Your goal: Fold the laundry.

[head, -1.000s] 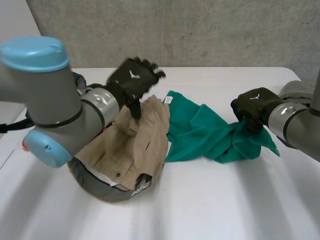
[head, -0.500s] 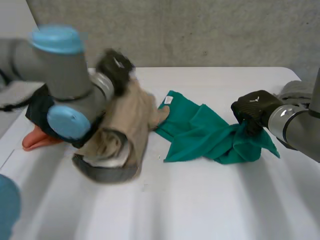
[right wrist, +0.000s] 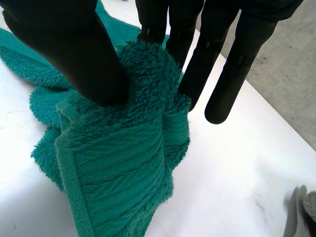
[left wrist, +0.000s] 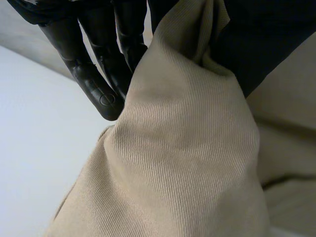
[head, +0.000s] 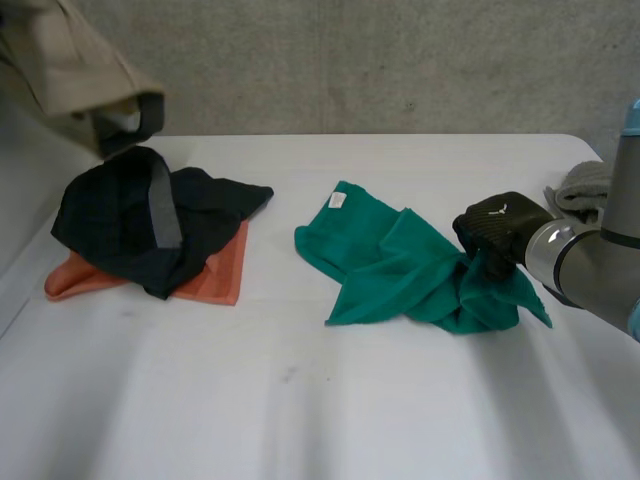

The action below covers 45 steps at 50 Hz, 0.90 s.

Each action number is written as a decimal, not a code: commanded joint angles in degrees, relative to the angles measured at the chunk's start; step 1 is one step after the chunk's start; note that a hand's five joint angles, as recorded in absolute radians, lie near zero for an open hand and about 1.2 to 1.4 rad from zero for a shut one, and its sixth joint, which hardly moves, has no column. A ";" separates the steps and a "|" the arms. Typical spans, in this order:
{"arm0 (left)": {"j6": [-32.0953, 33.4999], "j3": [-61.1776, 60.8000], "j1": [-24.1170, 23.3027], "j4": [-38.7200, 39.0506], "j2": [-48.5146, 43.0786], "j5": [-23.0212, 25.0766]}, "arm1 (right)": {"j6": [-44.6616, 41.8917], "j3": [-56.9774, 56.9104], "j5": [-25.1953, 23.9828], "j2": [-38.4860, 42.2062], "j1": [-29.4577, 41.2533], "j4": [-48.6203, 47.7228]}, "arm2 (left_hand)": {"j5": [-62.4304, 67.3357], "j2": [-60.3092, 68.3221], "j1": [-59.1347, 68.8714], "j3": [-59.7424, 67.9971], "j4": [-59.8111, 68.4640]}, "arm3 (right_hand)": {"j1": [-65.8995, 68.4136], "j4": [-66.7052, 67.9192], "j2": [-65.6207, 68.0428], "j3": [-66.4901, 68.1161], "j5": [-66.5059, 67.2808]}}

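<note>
Green towel (head: 400, 270) crumpled on the white worktop (head: 300, 400), right of the middle, small white tag at its far corner. Right end of it bunched and clamped in the right hand (head: 497, 232). In the right wrist view, thick pile of the towel (right wrist: 123, 163) pinched between the thumb of that hand (right wrist: 59, 44) and its straight fingers, ribbed border hanging below, bare worktop (right wrist: 237, 163) beyond.

Beige garment (head: 70, 60) held up off the worktop at the far left, dark grey lining at its hanging end, upper part cut off by the edge of the head view. In the left wrist view, a fold of the garment (left wrist: 187, 163) gripped by the left hand (left wrist: 94, 74), cloth wedged between fingers and thumb and covering most of the palm; rest of the garment hard to make out.

On the left of the worktop, black garment (head: 120, 225) in a loose heap, grey band showing at its opening. Under it, orange cloth (head: 215, 280), mostly hidden, edges sticking out at both sides.

Grey cloth (head: 580, 185) at the far right edge, partly behind the right arm.

Worktop plain and white. Behind it, bare concrete wall (head: 400, 60).
</note>
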 commanded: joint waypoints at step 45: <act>5.32 -23.20 -19.09 -5.80 -10.79 0.82 | -0.61 -0.46 -0.32 1.21 -0.49 0.00 | -54.44 -58.24 -54.77 -58.01 -58.72 | 16.00 11.61 13.40 12.77 14.17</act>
